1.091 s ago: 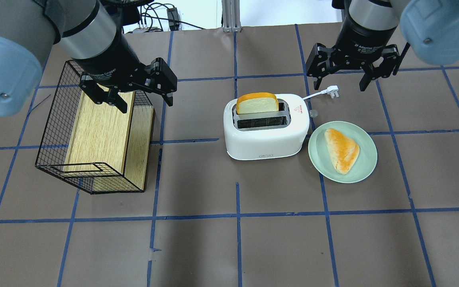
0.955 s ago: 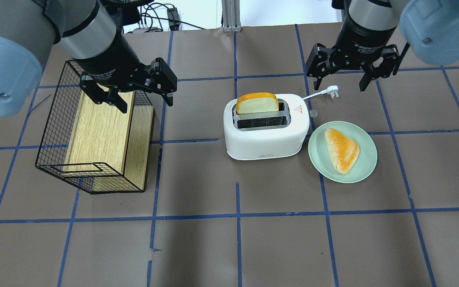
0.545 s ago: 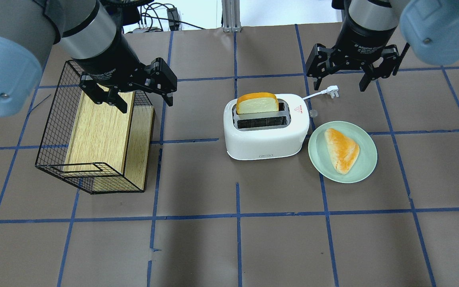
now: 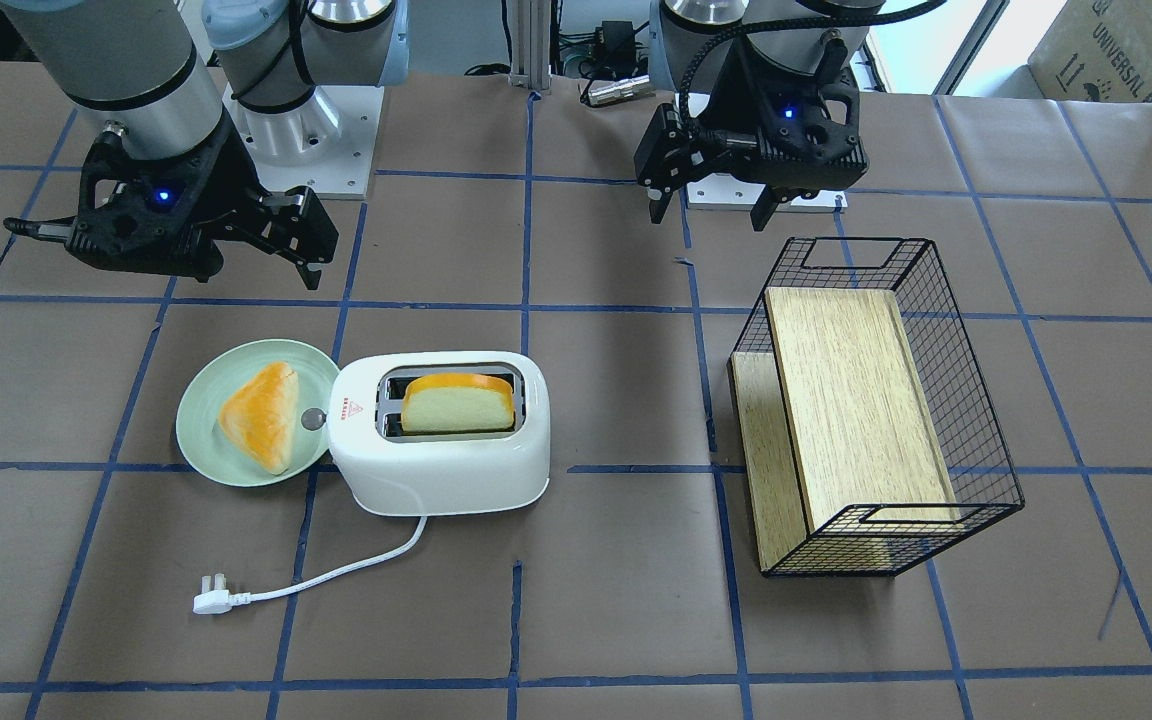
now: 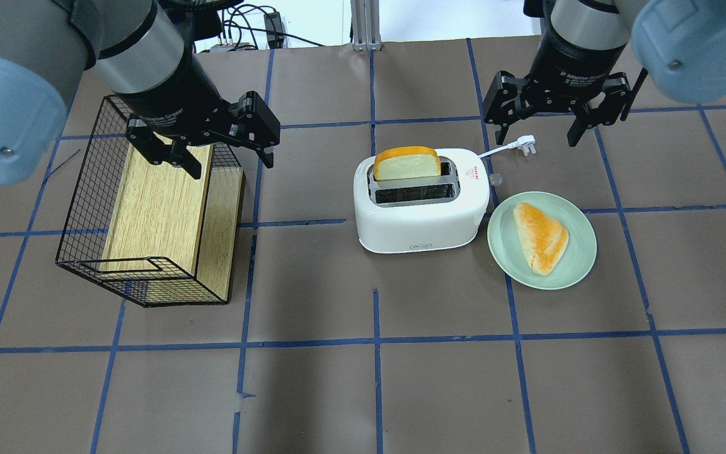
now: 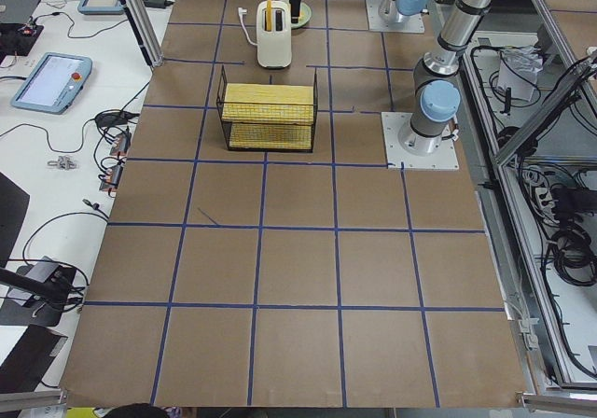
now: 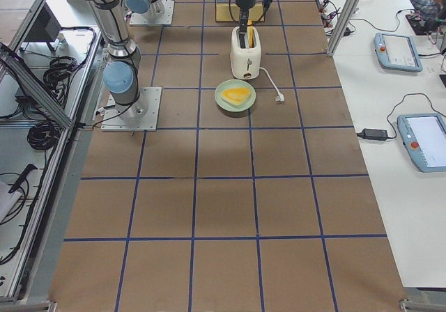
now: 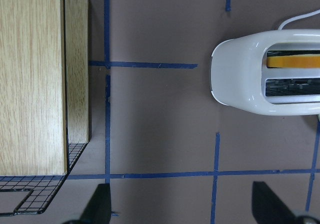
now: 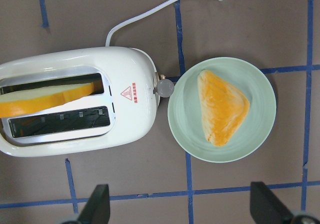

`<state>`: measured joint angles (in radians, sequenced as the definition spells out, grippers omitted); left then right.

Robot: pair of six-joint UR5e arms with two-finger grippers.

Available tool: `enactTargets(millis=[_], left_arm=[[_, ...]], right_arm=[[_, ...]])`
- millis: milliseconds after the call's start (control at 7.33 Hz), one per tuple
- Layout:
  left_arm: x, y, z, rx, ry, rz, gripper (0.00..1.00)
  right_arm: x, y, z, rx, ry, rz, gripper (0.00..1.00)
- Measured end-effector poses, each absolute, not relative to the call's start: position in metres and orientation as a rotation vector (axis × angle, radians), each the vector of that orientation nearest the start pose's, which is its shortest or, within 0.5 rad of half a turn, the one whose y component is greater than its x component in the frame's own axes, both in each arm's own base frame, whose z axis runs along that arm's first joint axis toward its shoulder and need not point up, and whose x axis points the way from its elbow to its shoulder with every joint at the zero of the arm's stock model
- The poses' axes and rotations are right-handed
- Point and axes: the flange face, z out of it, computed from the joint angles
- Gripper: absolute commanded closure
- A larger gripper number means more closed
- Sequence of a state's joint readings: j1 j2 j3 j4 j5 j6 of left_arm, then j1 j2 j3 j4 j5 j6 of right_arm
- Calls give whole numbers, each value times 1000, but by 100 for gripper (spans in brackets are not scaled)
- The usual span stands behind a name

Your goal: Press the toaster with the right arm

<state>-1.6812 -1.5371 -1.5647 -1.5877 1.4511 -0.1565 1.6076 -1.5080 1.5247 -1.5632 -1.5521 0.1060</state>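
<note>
The white toaster (image 5: 423,217) stands mid-table with a bread slice (image 5: 407,165) in one slot. Its grey knob (image 5: 496,180) is on the end that faces the plate. Its cord and plug (image 5: 527,144) lie on the table. It also shows in the front view (image 4: 436,470) and the right wrist view (image 9: 75,139). My right gripper (image 5: 537,135) is open and empty. It hangs high above the table near the knob end and touches nothing, as the front view (image 4: 166,260) also shows. My left gripper (image 5: 232,167) is open and empty above the basket's corner.
A pale green plate (image 5: 577,252) with a triangular pastry (image 5: 541,236) sits right beside the toaster's knob end. A black wire basket (image 5: 86,208) with a wooden board in it lies on the left side of the table.
The right gripper has barely shifted. The toaster, bread, plate and left arm are unchanged.
</note>
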Motion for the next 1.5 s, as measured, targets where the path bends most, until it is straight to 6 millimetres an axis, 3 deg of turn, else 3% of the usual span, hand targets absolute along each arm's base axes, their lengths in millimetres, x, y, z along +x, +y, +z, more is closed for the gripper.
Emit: enactTargets(millis=[136,273,409,818,1500], left_arm=[[-197,-461,506,-73,3262,-11,0],[-197,-461,506,-73,3262,-11,0],[-197,-461,506,-73,3262,-11,0],[-197,-461,507,-73,3262,-12,0],[-197,-461,506,-73,3262,-12,0]], right_arm=[[154,-512,478,60,3123,25,67],[154,-515,478,-31,3123,15,85],[154,-516,476,-143,3119,15,93],[153,-519,472,-699,3032,14,95],[154,-527,419,-1366,2759,130,97]])
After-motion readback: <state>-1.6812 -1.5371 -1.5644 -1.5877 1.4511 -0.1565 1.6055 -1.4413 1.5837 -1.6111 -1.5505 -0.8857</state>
